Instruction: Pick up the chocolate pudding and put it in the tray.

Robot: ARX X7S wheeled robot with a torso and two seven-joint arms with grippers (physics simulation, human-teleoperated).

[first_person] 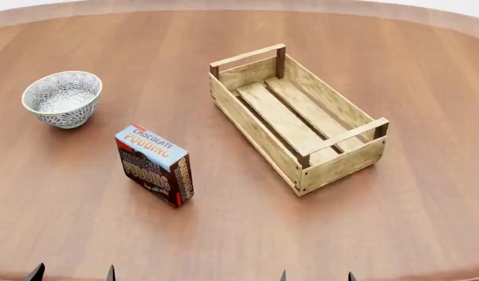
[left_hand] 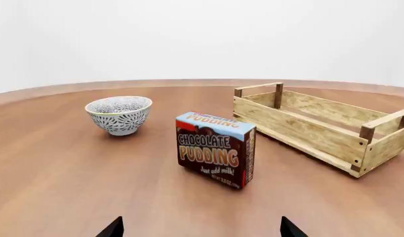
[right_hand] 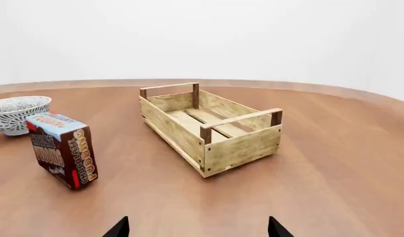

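Observation:
The chocolate pudding [first_person: 155,165] is a small carton with a light-blue top and dark brown sides, standing upright on the wooden table left of centre. It also shows in the left wrist view [left_hand: 215,148] and the right wrist view [right_hand: 62,149]. The tray [first_person: 296,116] is a long light-wood slatted crate, empty, to the right of the carton; it shows too in the left wrist view [left_hand: 324,126] and the right wrist view [right_hand: 209,126]. My left gripper [first_person: 72,274] and right gripper [first_person: 316,276] are open and empty at the near table edge, well short of both. Only the fingertips show.
A grey-white patterned round bowl [first_person: 63,98] stands at the far left, behind the carton; it also shows in the left wrist view [left_hand: 119,114]. The round brown table [first_person: 427,193] spreads around everything, its far rim curving behind the crate.

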